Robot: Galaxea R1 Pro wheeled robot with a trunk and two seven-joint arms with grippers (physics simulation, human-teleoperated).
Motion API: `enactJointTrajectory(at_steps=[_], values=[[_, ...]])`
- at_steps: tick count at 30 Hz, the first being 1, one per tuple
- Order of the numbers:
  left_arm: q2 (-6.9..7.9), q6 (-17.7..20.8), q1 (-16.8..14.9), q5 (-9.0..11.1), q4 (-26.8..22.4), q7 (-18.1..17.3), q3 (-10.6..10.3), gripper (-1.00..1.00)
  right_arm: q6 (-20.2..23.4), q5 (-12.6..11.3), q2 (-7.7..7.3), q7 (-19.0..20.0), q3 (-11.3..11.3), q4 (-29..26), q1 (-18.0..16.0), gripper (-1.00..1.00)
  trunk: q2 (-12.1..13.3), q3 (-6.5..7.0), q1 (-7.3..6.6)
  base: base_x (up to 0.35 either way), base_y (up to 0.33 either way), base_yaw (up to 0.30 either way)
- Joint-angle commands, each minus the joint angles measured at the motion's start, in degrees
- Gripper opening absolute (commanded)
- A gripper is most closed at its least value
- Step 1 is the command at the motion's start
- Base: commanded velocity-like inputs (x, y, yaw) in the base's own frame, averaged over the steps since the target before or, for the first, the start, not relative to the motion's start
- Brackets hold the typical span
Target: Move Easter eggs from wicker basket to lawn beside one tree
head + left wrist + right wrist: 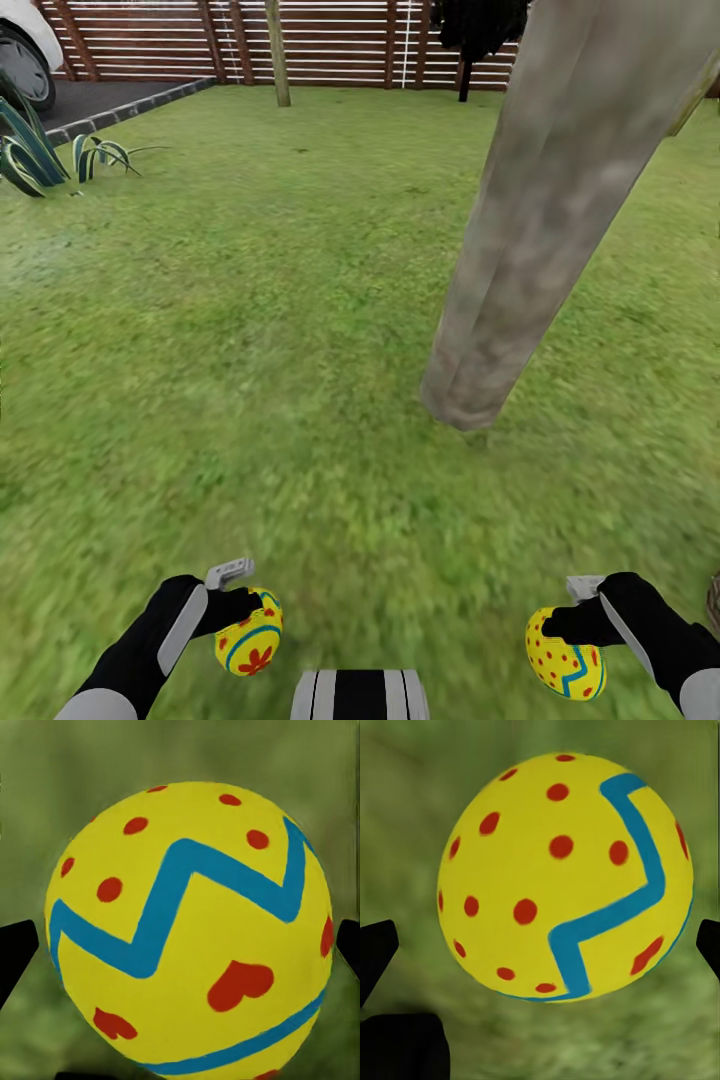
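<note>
Left tool (250, 612) is open at one egg (249, 634), right tool (560, 625) is open at another egg (565, 656), neither egg held. A grey-brown tree (530, 230) trunk rises just ahead to the right. Beyond: slat fence (330, 40), spiky plants (40, 150), a car (25, 50) on paving.
</note>
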Motion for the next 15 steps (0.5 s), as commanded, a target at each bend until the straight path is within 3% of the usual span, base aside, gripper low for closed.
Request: enactJointTrajectory(at_steps=[1, 4, 15], values=[[0.01, 0.21, -0.02, 0.62, -0.11, 0.59, -0.09, 1.00, 0.24, -0.33, -0.05, -0.08, 0.30, -0.06, -0.02, 1.00, 0.00, 0.19, -0.03, 0.000, 0.000, 0.000], [0.00, 0.21, -0.02, 0.70, -0.22, 0.61, 0.01, 1.00, 0.24, -0.33, 0.02, -0.08, 0.30, -0.06, -0.02, 1.00, 0.04, 0.85, -0.11, -0.111, 0.000, 0.000], [-0.08, 0.21, -0.03, 0.87, -0.13, 0.57, 0.14, 1.00, 0.30, -0.24, 0.03, -0.08, 0.30, -0.03, -0.02, 1.00, 0.19, 3.29, -0.39, -0.337, 0.000, 0.000]])
